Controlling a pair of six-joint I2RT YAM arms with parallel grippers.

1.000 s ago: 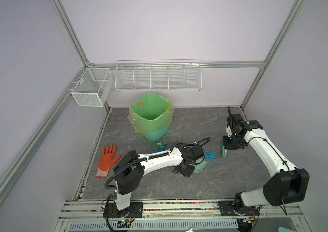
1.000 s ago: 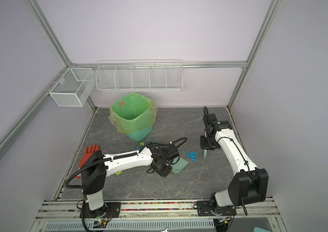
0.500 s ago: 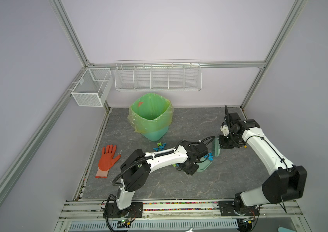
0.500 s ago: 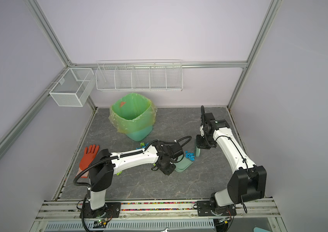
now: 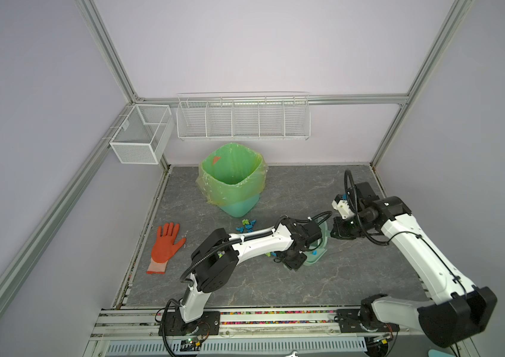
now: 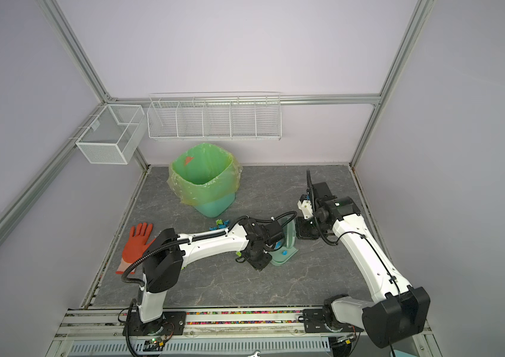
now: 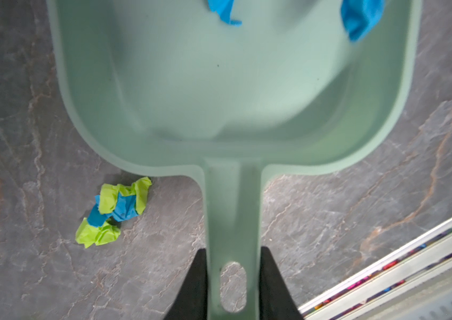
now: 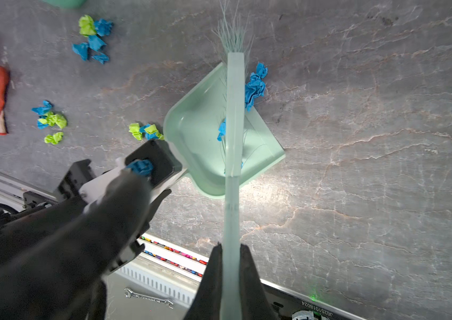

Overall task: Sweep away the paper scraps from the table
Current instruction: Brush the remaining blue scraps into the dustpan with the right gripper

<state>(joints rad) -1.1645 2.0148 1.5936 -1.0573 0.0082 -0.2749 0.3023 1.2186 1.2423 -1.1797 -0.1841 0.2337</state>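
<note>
My left gripper is shut on the handle of a mint-green dustpan, which lies flat on the dark marbled table. My right gripper is shut on a pale green brush; its bristles stand over the pan's open lip. Two blue paper scraps lie inside the pan. More blue ones sit at the lip beside the brush. A green and blue clump lies just outside the pan's back wall. Other clusters lie further off. In both top views the grippers meet mid-table.
A green-lined bin stands at the back of the table, with scraps in front of it. An orange-red glove lies near the left edge. Wire baskets hang on the back wall. A blue scrap rests on the left gripper's body.
The left arm has slid the dustpan to the right. The right arm has brought the brush leftward, pushing blue scraps to the pan's lip and into it.
</note>
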